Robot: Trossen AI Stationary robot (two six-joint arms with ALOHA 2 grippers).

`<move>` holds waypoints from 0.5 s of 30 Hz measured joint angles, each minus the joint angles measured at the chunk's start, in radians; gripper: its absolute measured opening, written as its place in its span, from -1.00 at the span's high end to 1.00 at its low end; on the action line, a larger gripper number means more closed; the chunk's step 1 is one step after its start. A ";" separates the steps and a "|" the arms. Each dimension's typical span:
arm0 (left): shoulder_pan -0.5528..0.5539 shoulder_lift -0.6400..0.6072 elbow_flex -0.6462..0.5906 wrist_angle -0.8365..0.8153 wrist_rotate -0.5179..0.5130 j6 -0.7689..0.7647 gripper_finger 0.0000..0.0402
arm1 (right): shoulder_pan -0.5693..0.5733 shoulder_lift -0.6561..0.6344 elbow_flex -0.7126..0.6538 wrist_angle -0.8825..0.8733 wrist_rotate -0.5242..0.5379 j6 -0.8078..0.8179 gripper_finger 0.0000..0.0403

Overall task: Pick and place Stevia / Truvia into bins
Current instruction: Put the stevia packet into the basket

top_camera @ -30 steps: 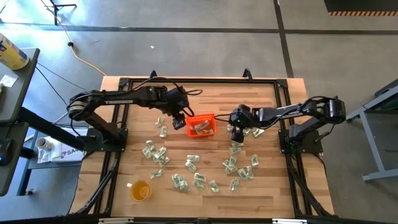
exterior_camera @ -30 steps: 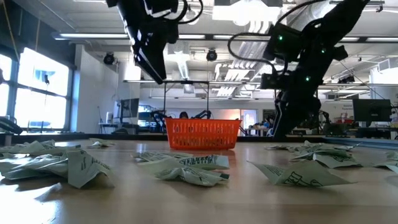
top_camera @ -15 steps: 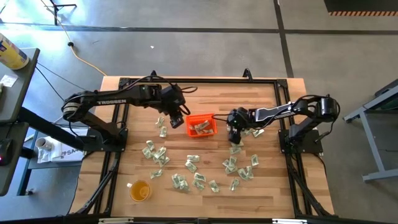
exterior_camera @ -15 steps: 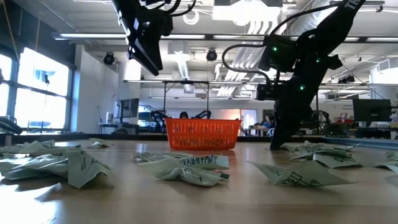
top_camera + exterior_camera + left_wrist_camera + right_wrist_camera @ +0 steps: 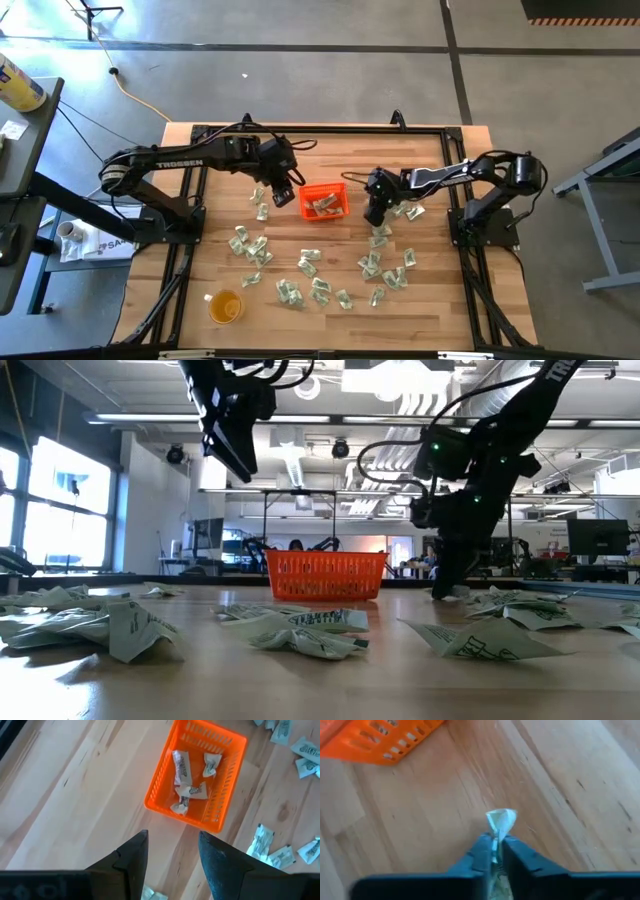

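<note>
Bare wood between right gripper (image 5: 374, 216), bin (image 5: 323, 201).

Floor: we see a grey concrete floor (image 5: 330, 60) crossed by dark seams, a pale cable trailing over it.
Worktop: we note a light wooden plank worktop (image 5: 330, 160) inside a black metal frame (image 5: 320, 128).
Side furniture: we see a dark side table (image 5: 25, 150) at the left edge.
Windows: we find tall bright windows (image 5: 55, 500) on the left wall.
Ceiling: we see white ducts and strip lights (image 5: 380, 380) overhead.
Far room: we make out monitors (image 5: 595, 540) and benches beyond.
</note>
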 joint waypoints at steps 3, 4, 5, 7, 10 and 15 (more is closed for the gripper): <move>0.000 0.000 0.000 -0.045 0.000 -0.004 -0.03 | -0.008 -0.015 0.034 -0.016 -0.031 0.008 0.94; 0.000 0.000 0.000 -0.061 0.000 -0.004 -0.03 | -0.007 -0.025 0.050 -0.027 -0.028 0.011 0.91; -0.001 0.000 0.000 -0.078 0.000 -0.004 -0.03 | -0.008 -0.038 0.073 -0.026 -0.029 0.015 0.90; -0.011 0.000 0.000 -0.105 -0.001 -0.004 -0.03 | -0.008 -0.069 0.128 -0.001 -0.017 0.012 0.93; -0.034 0.000 0.000 -0.128 -0.020 -0.004 -0.03 | -0.007 -0.086 0.222 -0.009 0.017 -0.021 0.97; -0.091 -0.028 -0.026 -0.140 -0.121 -0.034 -0.03 | -0.004 -0.050 0.398 -0.041 -0.038 -0.114 0.96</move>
